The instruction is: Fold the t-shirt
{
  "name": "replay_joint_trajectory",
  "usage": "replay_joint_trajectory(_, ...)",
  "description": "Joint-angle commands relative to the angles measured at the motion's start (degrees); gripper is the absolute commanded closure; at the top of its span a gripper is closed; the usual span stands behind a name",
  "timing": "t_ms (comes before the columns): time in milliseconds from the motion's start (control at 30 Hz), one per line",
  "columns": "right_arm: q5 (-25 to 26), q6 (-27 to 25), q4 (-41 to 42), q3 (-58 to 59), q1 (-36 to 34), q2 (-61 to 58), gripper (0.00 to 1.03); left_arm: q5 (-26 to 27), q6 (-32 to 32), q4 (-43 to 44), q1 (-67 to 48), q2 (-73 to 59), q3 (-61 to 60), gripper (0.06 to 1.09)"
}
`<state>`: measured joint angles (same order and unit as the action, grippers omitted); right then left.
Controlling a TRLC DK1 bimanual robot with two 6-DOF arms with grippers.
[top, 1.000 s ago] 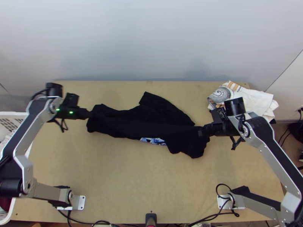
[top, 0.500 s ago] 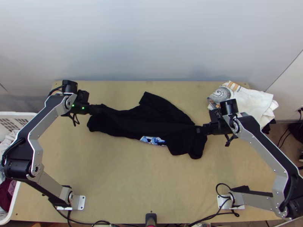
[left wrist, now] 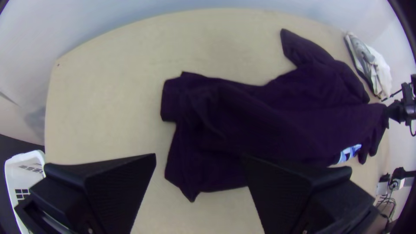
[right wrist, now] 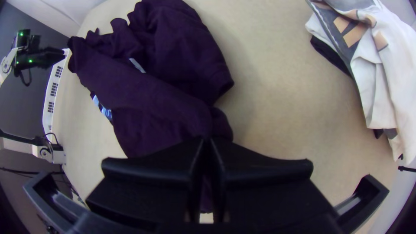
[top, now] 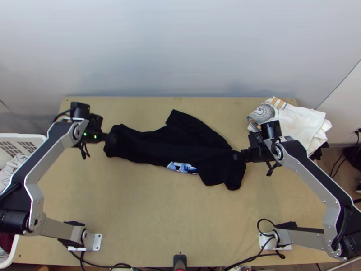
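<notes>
T-shirt (top: 180,140), black and bunched, lies across the middle of the wooden table (top: 149,212), blue-and-white print (top: 182,167) peeping from its near edge. The right gripper (top: 239,156) pinches its right end; the left gripper (top: 111,139) stands wide at the other end, probably just above the fabric. White cloth (top: 311,128) lies at the far right corner.

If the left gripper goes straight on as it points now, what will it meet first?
Most likely the black t-shirt, whose nearest end lies right ahead of the open left gripper. The gripper's height over the cloth is unclear, so it might pass above.
</notes>
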<state>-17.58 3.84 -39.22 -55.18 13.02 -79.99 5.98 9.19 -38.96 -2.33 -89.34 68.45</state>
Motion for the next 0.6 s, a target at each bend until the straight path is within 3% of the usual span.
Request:
replay_joint_trajectory(0,0.0,0.1,0.3,0.4,0.4,-0.1,1.00,-0.5,1.5,-0.5,-3.5,4.5,-6.9,0.14)
replay_joint_trajectory(567,-0.1,0.6,0.2,1.6,0.9,1.4,1.00,-5.3,0.1,10.2,-8.8,0.0,-7.2,0.20)
